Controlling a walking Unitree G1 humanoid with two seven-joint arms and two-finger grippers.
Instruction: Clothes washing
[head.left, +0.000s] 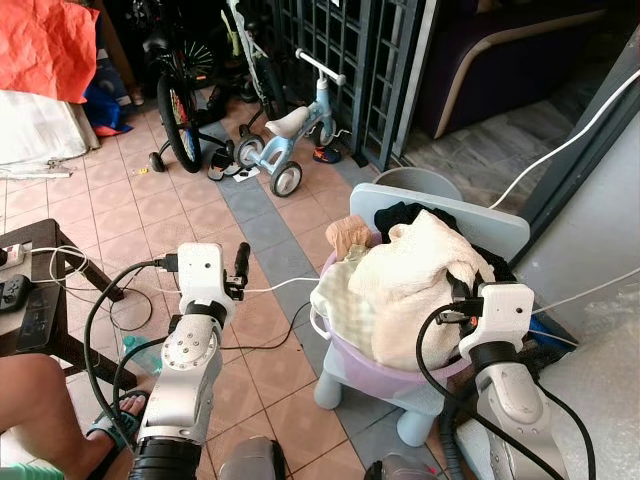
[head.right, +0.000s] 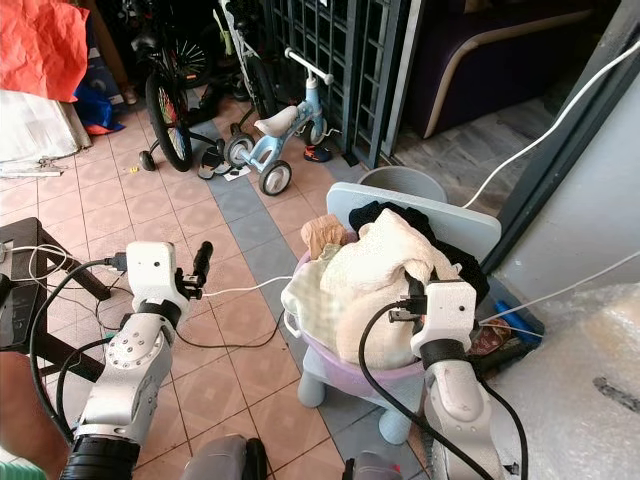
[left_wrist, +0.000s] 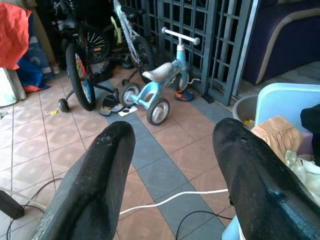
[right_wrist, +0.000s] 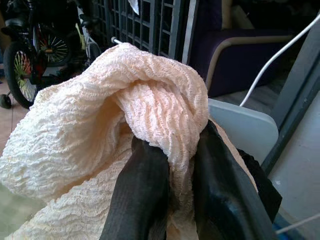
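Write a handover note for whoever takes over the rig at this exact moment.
Right gripper: fingers shut on the cream cloth at the top of the pile.
Left gripper: open, holding nothing, over the tiled floor beside the basin.
Laundry sits heaped in the purple basin on a light blue chair.
Done: cloth gripped.
Left: lift it out and wash the load; no washer can be made out.

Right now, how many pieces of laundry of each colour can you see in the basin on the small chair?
Cream: 1, the cream textured cloth, pinched by the right gripper
Tan: 1, the tan garment
Black: 1, the black garment
Pale checked: 1, the pale checked cloth
Total: 4 visible; any beneath are hidden.
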